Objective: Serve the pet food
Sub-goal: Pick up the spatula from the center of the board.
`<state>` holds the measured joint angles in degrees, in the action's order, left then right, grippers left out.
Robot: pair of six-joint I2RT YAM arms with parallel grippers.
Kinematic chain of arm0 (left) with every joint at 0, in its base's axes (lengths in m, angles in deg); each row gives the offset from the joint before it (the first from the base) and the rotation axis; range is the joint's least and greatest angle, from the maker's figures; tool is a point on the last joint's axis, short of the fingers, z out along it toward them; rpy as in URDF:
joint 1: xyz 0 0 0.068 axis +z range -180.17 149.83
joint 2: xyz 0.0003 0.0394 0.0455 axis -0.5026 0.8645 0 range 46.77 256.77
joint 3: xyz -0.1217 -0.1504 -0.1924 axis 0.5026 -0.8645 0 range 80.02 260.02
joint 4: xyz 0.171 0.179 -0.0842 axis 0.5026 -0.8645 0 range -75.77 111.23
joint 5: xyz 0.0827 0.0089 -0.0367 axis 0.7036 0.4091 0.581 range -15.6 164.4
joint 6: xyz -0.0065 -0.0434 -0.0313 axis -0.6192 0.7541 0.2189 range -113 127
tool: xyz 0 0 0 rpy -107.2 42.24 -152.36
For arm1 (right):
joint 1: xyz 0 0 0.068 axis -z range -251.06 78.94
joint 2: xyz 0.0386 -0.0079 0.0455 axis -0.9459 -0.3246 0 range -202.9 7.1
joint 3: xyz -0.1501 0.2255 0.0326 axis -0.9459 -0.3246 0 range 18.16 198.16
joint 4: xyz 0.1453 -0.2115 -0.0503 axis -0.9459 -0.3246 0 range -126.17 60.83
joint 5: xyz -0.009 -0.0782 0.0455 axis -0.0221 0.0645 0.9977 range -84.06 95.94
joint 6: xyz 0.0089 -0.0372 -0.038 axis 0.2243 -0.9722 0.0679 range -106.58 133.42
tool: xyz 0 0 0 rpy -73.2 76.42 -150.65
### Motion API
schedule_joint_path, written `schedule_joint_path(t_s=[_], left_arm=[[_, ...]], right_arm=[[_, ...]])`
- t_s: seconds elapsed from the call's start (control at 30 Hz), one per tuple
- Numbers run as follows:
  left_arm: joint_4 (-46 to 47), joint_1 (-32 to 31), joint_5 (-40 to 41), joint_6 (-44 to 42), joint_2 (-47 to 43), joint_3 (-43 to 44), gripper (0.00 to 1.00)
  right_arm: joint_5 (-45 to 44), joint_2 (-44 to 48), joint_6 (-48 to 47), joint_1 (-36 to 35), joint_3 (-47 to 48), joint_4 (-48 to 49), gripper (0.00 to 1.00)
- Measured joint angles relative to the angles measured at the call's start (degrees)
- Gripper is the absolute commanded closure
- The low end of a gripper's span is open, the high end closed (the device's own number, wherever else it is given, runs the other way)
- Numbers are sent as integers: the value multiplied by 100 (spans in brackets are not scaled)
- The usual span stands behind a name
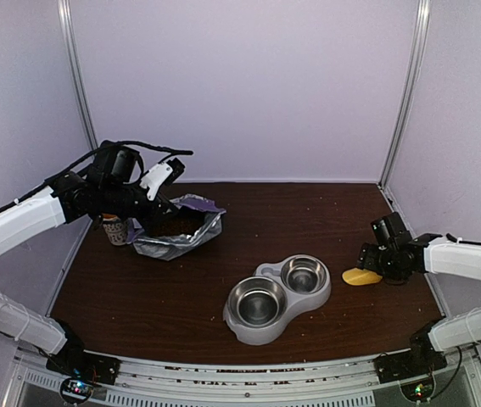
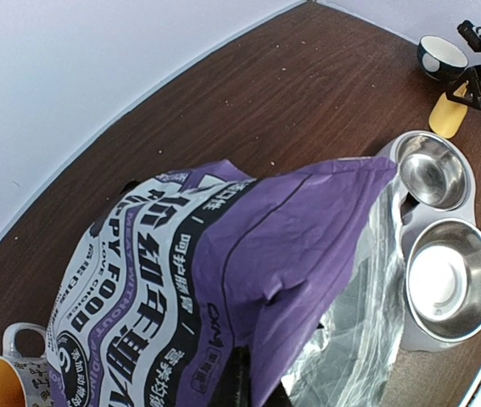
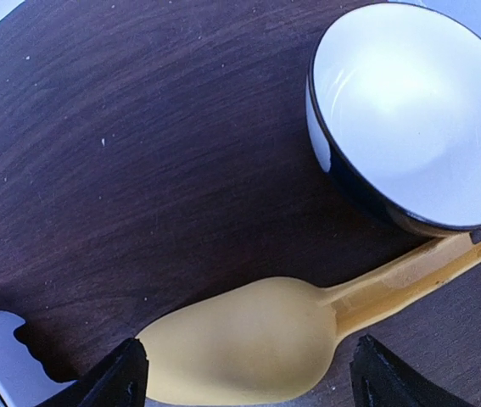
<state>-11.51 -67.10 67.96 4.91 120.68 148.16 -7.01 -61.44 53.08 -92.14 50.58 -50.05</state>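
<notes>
Left claw (image 1: 164,216): clenched on the rim of the puppy food bag (image 2: 248,280), at the counter's (image 1: 291,212) left. Pet food: indistinguishable inside the bag's dark mouth. Centre: twin-bowl feeder (image 1: 323,294). Right claw (image 3: 253,377): released, straddling the yellow scoop (image 3: 248,335).

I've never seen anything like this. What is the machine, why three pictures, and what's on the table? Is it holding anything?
These are two robot arms bolted to a brown wooden table, each ending in a two-fingered pincer. The wide picture looks down from above and behind them; the other two come from cameras on the wrists. The left pincer is shut on the edge of a purple-and-white foil food bag, beside a white patterned mug. The right pincer is open, its fingers either side of a yellow plastic scoop lying by a dark bowl with a white inside. In the middle stands a grey feeder with two steel bowls, both empty.
</notes>
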Motion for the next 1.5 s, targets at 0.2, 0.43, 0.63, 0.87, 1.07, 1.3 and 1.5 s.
schedule_joint_path(t_s=[0.2,0.43,0.63,0.87,1.07,1.3,1.5], left_arm=[[-24,-22,13,0,0,0,100],[-31,-31,24,-2,0,0,100],[-31,-33,24,-2,0,0,100],[-35,-39,24,-2,2,0,100],[-35,-44,28,-4,4,0,100],[-37,-63,79,-35,4,0,100],[-37,-68,90,-48,4,0,100]], right_arm=[[61,-367,-275,216,251,114,18],[715,-570,-308,168,319,164,20],[1193,-568,-76,-358,271,164,21],[1510,-219,146,-962,280,-107,19],[1255,0,107,-544,448,-376,22],[1019,-13,122,-728,507,-855,27],[802,175,715,-1403,444,-1292,27]])
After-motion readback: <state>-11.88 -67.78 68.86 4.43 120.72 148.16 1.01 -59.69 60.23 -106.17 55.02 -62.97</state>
